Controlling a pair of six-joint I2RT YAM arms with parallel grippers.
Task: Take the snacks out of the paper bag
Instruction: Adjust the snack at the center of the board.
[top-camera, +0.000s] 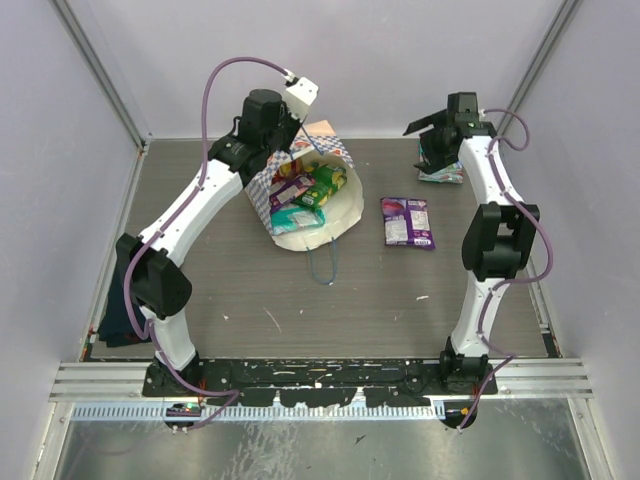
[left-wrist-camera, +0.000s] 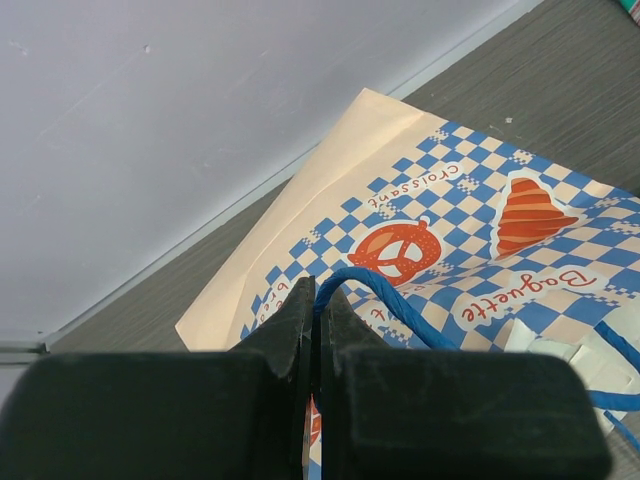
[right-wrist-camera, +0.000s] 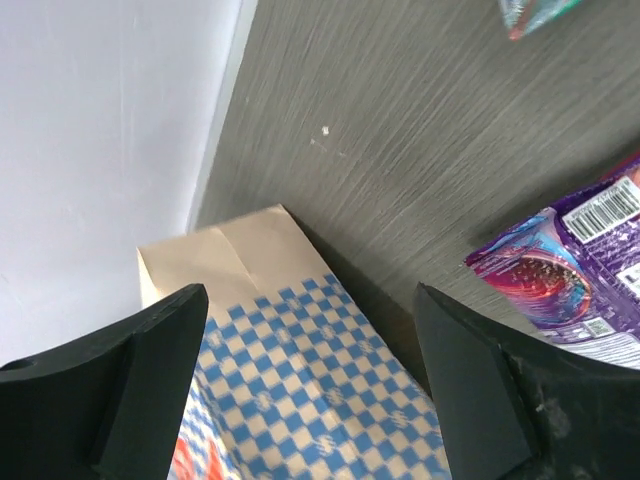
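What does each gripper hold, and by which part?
The left gripper pinches the paper bag by its blue cord handle. The right gripper is open, holding nothing.

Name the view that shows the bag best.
Top view: the whole bag lies on its side, mouth open, snacks inside. Left wrist shows only its printed side and a blue cord; right wrist only a checkered corner.

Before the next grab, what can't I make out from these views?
Top view: packets in the paper bag overlap and its wall hides anything deeper; no count.
Top view: teal packet mostly under the right gripper; right wrist view cuts it at the top edge.
Left wrist view: bag's mouth out of frame.
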